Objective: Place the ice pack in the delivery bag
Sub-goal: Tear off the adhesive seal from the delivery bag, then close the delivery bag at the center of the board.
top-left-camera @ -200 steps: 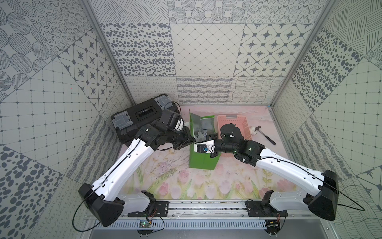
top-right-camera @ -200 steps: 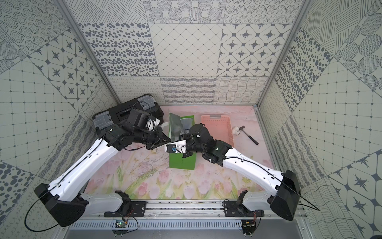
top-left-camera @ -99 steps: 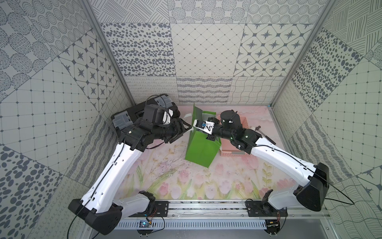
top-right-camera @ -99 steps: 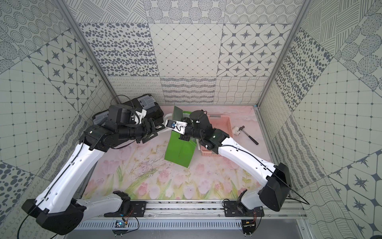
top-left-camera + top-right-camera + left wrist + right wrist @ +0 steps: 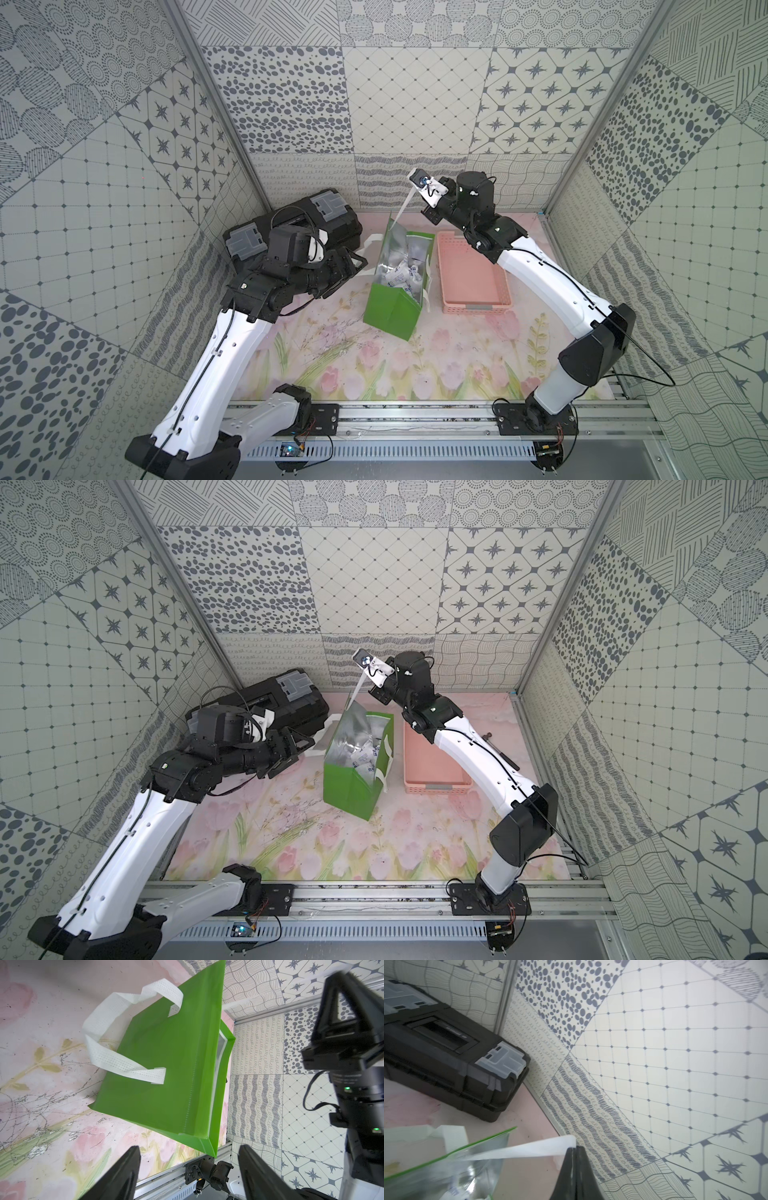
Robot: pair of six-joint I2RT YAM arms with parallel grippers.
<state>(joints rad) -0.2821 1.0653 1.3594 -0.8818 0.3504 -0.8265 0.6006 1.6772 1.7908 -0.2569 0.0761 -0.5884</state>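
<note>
1 green delivery bag (image 5: 390, 311) stands tilted on the flowered mat (image 5: 374, 365), between 1 black toolbox (image 5: 332, 212) and 1 pink basket (image 5: 478, 309). the bag's mouth gapes, showing silver lining. inside lie white ice packs (image 5: 399, 274) with blue print, piled so that i cannot count them; both top views show them well down in the bag (image 5: 349, 787), (image 5: 365, 758).

the basket has its pink floor in plain view. the toolbox is shut, with 2 grey latches on its lid.

of the 2 arms, the right claw (image 5: 574, 1148) is raised above the bag's far edge, its jaws pressed together on 1 white strap (image 5: 529, 1150) that runs taut down to the bag. the left claw (image 5: 188, 1147) hangs beside the bag's green wall (image 5: 166, 1053), jaws spread wide and gripping nothing. a second strap loop (image 5: 108, 1022) hangs slack from the bag on that side.

1 dark-handled tool (image 5: 500, 756) shows partly behind the right arm.
</note>
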